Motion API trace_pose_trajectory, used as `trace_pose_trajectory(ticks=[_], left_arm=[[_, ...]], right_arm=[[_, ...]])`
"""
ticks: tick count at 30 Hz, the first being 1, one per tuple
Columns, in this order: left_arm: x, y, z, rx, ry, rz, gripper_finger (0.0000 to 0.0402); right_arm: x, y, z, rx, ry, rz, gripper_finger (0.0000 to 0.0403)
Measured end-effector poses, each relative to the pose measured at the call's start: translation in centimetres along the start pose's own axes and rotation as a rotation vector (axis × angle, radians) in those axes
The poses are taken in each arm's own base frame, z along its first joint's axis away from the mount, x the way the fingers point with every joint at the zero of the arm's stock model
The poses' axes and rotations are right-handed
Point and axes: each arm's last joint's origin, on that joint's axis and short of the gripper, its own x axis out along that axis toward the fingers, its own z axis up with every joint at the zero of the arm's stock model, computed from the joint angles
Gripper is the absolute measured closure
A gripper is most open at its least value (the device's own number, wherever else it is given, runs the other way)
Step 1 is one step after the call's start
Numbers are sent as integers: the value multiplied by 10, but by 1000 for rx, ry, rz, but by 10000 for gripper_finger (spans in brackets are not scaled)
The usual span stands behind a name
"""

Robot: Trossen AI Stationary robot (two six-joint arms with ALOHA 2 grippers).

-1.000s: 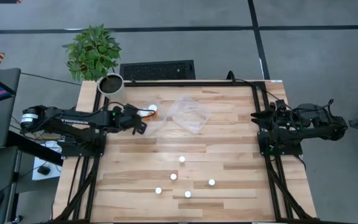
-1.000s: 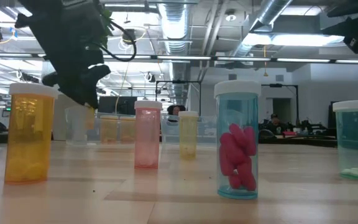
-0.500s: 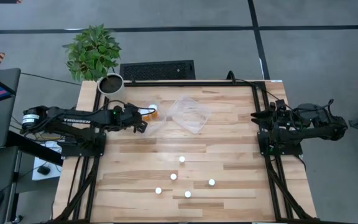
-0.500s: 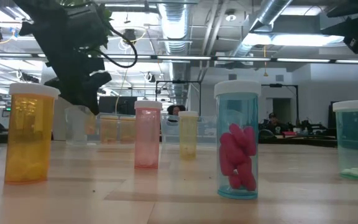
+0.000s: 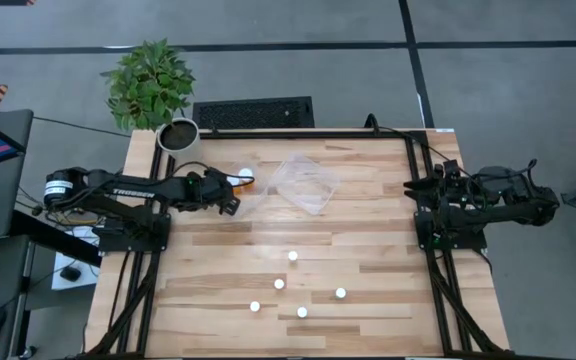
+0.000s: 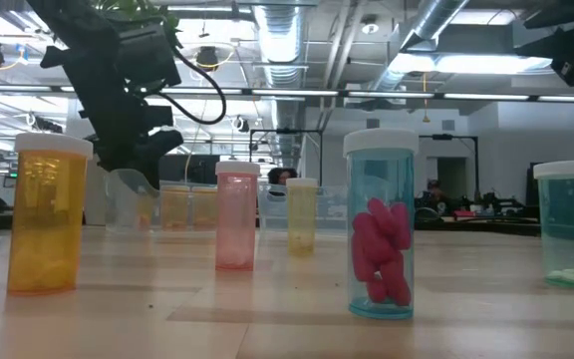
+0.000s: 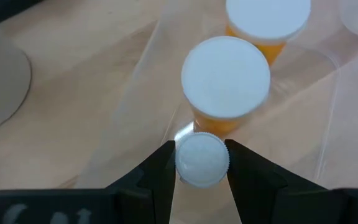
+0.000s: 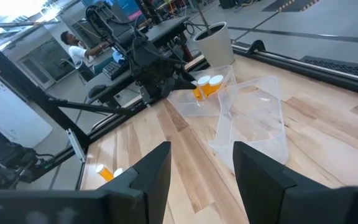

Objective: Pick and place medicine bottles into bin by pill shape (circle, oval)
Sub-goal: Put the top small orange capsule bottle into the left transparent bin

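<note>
Currently the left hand gripped a medicine bottle by its cap over the clear bin; next: release; right hand parked open.

The light wooden table carries two clear trays side by side toward twelve o'clock: one at centre, one just to its nine o'clock. Five white-capped medicine bottles stand loosely grouped toward six o'clock. A white plant pot sits at the eleven o'clock corner.
</note>
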Motion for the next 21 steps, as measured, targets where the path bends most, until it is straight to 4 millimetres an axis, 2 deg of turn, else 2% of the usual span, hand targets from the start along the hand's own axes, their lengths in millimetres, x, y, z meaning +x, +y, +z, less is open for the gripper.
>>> trace_pose_trajectory(ticks=[6,16,21], left_arm=[[0,0,0,-7,-8,4,272],[0,-1,2,-30,-13,-3,212],[0,-2,1,-34,3,-21,197]], right_arm=[[0,0,0,0,0,0,218],[0,-1,-2,-5,18,-11,221],[0,-1,-2,-5,18,-11,220]])
